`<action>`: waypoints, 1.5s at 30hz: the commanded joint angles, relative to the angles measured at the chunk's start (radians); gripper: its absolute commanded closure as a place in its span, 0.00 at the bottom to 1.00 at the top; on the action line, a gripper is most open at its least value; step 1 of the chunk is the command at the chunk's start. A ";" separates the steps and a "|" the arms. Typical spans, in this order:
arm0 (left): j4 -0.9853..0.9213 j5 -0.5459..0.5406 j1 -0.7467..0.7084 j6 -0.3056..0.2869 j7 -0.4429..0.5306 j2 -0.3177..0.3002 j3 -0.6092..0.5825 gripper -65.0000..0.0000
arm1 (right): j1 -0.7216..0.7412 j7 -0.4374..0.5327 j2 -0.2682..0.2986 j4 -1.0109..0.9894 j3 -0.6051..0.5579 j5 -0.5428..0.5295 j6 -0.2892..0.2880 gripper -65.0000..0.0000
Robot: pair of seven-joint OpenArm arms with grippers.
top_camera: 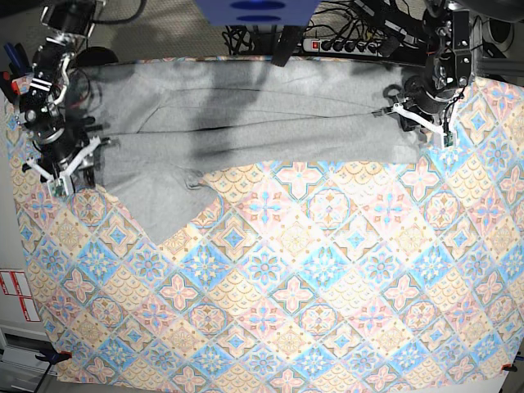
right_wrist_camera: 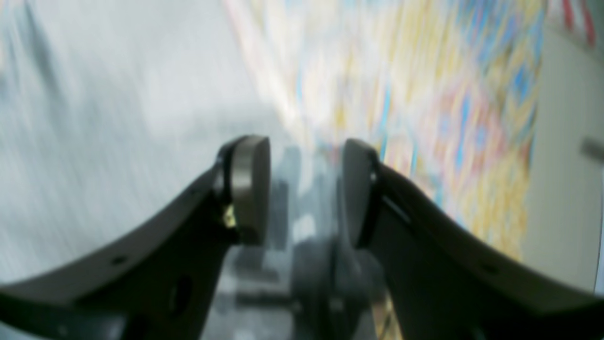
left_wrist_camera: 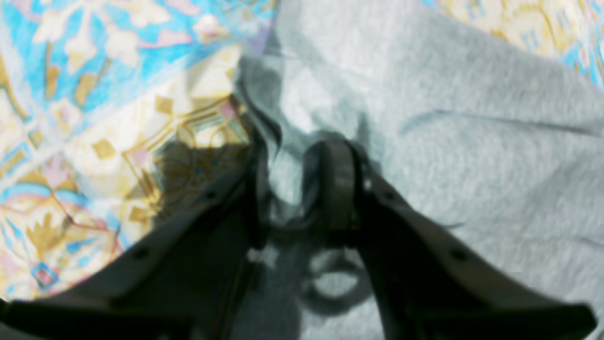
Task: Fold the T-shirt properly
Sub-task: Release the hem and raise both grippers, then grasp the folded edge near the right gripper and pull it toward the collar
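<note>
The grey T-shirt (top_camera: 246,123) lies spread along the far edge of the table on the tile-patterned tablecloth (top_camera: 327,286), with a taut crease running between the two arms. No lettering shows. My left gripper (top_camera: 422,123) is at the shirt's right end; in the left wrist view it (left_wrist_camera: 295,184) is shut on a bunched fold of the shirt (left_wrist_camera: 472,141) at its edge. My right gripper (top_camera: 61,172) is at the shirt's left end. The right wrist view is blurred: grey cloth lies below the gripper's (right_wrist_camera: 302,189) part-open jaws, with the shirt (right_wrist_camera: 118,118) to the left.
A power strip and cables (top_camera: 352,41) lie behind the table's far edge, beside a blue object (top_camera: 254,10). The tablecloth covers nearly all of the table. A pale surface (right_wrist_camera: 566,165) borders the cloth in the right wrist view.
</note>
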State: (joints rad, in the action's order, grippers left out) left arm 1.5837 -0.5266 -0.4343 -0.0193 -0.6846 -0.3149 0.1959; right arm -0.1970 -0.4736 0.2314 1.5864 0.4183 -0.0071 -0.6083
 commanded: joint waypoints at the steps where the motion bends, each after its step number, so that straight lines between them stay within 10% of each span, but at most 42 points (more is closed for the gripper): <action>1: 0.019 -0.002 -0.001 -0.003 0.012 -0.002 0.014 0.75 | 0.006 0.013 0.004 0.015 0.007 -0.009 0.003 0.61; 16: 0.019 -0.005 0.001 -0.001 0.009 0.006 0.014 0.67 | 0.319 -0.021 0.006 -0.443 -0.325 0.163 0.003 0.54; 33: 0.082 -0.003 -0.028 0.002 0.004 0.006 0.017 0.50 | 0.397 0.009 0.009 -0.479 -0.230 0.164 0.003 0.52; 45: 0.134 -0.071 -0.033 0.002 0.004 0.033 0.053 0.50 | 0.548 0.112 0.055 -0.858 -0.232 0.167 0.003 0.53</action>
State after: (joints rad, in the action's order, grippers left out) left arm 1.7020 -0.5941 -0.4656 -0.0189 -0.6941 -0.2684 0.2394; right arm 0.3290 -0.3416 0.2756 0.7216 0.1864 0.1528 -0.6018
